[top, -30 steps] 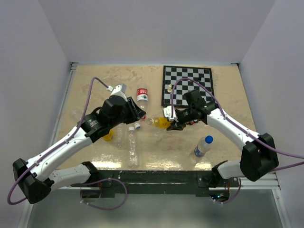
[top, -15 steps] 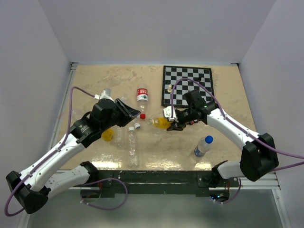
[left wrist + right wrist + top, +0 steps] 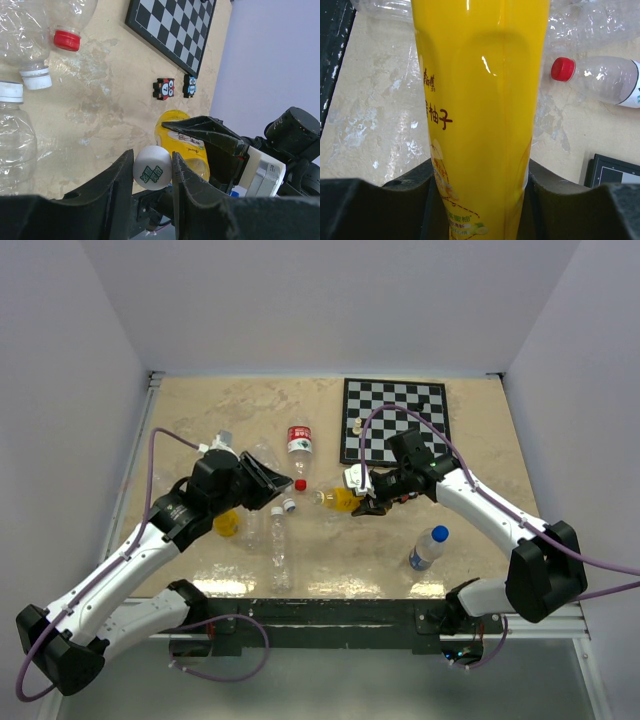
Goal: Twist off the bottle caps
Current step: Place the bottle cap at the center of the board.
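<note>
orange-yellow bottles count two, the first bottle (image 3: 340, 500) clenched in the right jaws, the second bottle (image 3: 228, 524) on the bench (image 3: 200, 405); the left jaws pinch one white cap (image 3: 152, 167).

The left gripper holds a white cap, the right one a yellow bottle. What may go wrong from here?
1. The yellow bottle is held sideways in the right gripper and looks uncapped, so juice may spill.
2. The white cap sits only at the fingertips of the left gripper; it may slip and roll away.
</note>
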`<action>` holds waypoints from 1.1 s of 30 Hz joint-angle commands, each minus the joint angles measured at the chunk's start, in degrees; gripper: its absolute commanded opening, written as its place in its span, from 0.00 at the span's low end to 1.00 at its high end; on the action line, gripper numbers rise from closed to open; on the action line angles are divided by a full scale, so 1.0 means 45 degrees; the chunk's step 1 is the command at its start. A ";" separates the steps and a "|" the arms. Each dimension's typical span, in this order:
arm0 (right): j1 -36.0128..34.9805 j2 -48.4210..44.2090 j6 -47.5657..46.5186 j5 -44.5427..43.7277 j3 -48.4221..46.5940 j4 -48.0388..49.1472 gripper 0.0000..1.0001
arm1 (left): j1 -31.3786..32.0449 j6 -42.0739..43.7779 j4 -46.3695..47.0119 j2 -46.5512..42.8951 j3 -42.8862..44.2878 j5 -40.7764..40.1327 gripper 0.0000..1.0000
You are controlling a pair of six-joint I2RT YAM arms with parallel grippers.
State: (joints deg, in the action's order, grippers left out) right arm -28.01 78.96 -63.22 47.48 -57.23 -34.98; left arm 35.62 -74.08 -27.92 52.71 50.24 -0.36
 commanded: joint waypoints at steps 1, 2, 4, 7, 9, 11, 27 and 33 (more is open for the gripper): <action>-0.0006 -0.0398 -0.0209 0.0190 -0.0036 -0.0039 0.00 | -0.0121 0.0661 -0.0141 0.0006 0.0515 -0.0248 0.00; -0.0006 -0.0398 -0.0228 0.0190 -0.0036 -0.0039 0.00 | -0.0122 0.0740 -0.0201 -0.0033 0.0535 -0.0291 0.00; 0.0013 -0.0359 -0.0209 0.0171 -0.0036 -0.0039 0.00 | -0.0161 0.0779 -0.0279 -0.0092 0.0555 -0.0369 0.00; -0.0006 -0.0359 -0.0209 0.0190 -0.0036 -0.0039 0.00 | -0.0219 0.0896 -0.0416 -0.0228 0.0593 -0.0584 0.00; 0.0013 -0.0378 -0.0228 0.0210 -0.0036 -0.0039 0.00 | -0.0258 0.0936 -0.0455 -0.0287 0.0555 -0.0681 0.00; 0.0013 -0.0339 -0.0228 0.0210 -0.0036 -0.0058 0.00 | -0.0297 0.0994 -0.0475 -0.0287 0.0555 -0.0682 0.00; 0.0033 -0.0398 -0.0228 0.0209 -0.0036 -0.0058 0.00 | -0.0356 0.1404 -0.0280 -0.0209 0.0633 -0.0916 0.00; 0.0033 -0.0398 -0.0209 0.0209 -0.0055 -0.0039 0.00 | -0.0356 0.2767 0.0228 0.0083 0.1002 -0.1324 0.00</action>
State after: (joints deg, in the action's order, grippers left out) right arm -28.01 78.98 -63.31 47.48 -57.23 -35.16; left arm 34.50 -67.79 -30.37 52.45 50.72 -3.97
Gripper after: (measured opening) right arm 0.438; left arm 0.361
